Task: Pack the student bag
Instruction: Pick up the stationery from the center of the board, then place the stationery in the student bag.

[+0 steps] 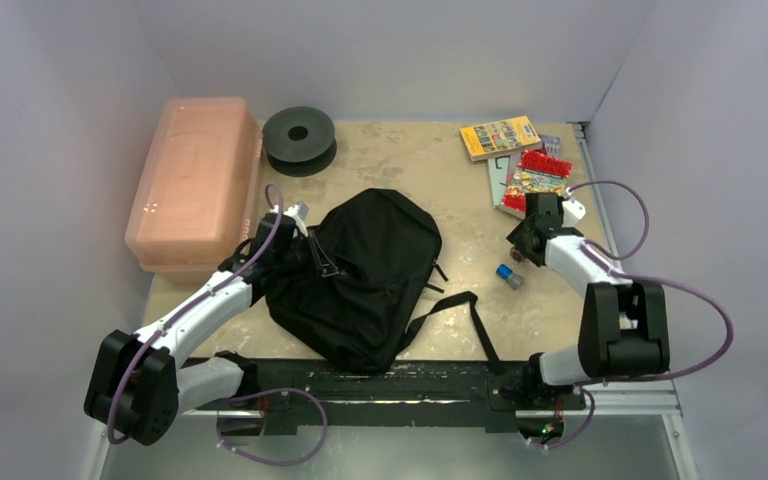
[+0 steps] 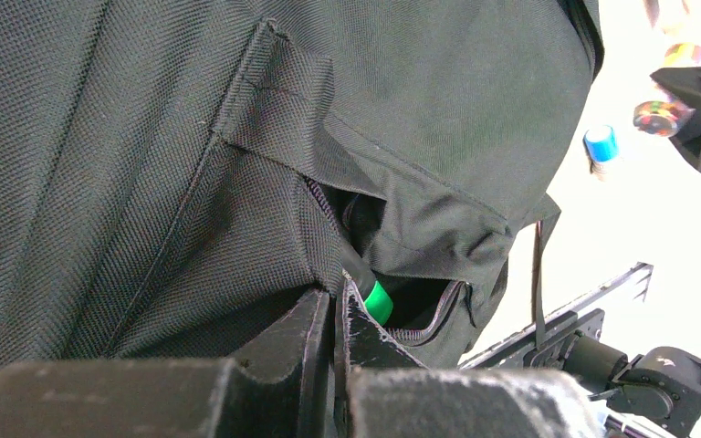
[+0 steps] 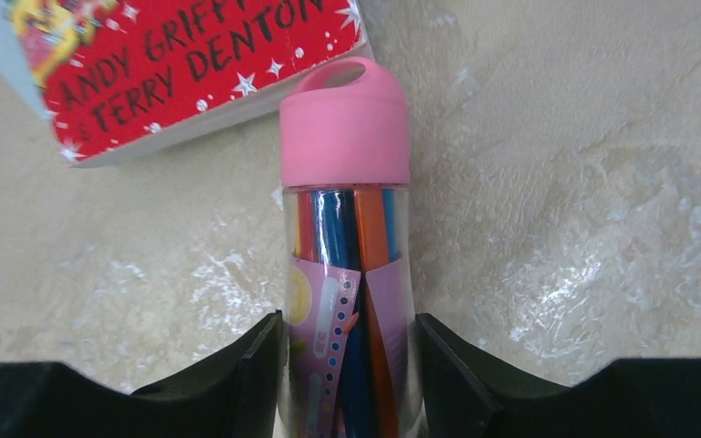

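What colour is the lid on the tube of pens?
Pink. The lid of the tube shows best in the right wrist view.

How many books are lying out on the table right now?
3 that I can make out, all at the far right corner: a yellow book, a red-covered book just nearer, and a pale book partly under it. A grey edge behind them may be a fourth.
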Motion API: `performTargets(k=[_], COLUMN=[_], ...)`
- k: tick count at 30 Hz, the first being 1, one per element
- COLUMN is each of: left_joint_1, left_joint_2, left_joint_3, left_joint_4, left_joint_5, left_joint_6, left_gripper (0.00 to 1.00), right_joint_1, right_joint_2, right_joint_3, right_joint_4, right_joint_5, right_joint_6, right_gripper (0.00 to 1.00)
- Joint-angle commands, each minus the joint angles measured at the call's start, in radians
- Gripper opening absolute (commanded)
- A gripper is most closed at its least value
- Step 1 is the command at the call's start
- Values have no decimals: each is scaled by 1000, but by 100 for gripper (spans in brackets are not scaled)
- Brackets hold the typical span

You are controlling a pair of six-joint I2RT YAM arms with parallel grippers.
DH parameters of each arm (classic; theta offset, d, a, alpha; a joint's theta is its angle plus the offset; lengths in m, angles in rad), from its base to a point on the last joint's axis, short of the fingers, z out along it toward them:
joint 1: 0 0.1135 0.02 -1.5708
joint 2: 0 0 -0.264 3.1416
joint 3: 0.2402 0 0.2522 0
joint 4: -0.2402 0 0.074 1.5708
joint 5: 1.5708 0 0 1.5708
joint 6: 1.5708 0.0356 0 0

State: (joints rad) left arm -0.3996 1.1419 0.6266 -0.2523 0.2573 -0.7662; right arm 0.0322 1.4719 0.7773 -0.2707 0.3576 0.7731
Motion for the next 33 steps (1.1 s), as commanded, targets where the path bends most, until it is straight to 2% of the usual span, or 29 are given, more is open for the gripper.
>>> performTargets(k=[1, 3, 6, 8, 11, 13, 17, 24, 28, 33], left_joint_1=[2, 2, 2, 2, 2, 2, 2, 2, 2, 2], left_joint_2=[-16, -17, -22, -21, -19, -18, -25, -28, -24, -42], left_joint_3=[42, 43, 42, 41, 40, 40, 38, 41, 49, 40], left_joint_4=[21, 19, 24, 26, 34, 37, 37, 31, 22, 23], left_joint_5=[36, 33, 27, 25, 31, 33, 36, 34, 30, 15], left_joint_6=[16, 15, 15, 13, 6, 0, -8, -12, -9, -7], left_gripper=[0, 0, 0, 0, 0, 0, 0, 0, 0, 0], right_joint_1=[9, 52, 144, 205, 285, 362, 480, 599, 616, 616], right_joint_2=[-203, -296, -346, -290, -136, -28, 150, 274, 301, 305], right_joint_3=[-7, -37, -60, -1, 69, 119, 187, 184, 221, 291], right_joint_4=[87, 197, 430, 446, 571, 626, 645, 710, 565, 284], right_joint_5=[20, -83, -408, -580, -884, -1019, -1072, -1122, -1114, -1014], right_joint_6=[-123, -260, -423, -408, -284, -205, -166, -149, -294, -514], right_gripper=[18, 16, 19, 19, 19, 19, 22, 31, 30, 26])
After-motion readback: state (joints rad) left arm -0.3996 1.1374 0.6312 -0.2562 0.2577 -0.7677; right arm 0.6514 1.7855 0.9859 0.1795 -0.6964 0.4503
